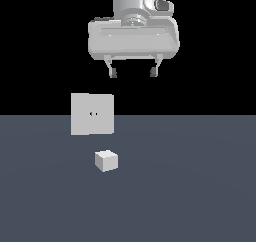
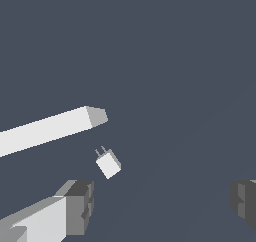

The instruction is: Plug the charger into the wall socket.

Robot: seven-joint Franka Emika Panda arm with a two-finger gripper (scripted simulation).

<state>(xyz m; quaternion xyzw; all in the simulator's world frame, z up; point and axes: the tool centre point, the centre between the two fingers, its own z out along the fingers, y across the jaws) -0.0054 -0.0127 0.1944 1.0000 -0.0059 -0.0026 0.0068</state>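
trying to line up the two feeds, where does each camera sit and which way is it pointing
Exterior view: off the arm, low, looking level across the floor at the upright wall socket and the charger in front of it; the gripper hangs open above.
Wrist view: on the wrist, looking down at the floor; two fingertips frame the picture.
Shared: charger, prongs showing, and the wall socket seen edge-on from above.

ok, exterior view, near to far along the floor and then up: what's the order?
charger → wall socket standing upright behind it → gripper highest, hanging open and empty, toward the exterior view's right of both.
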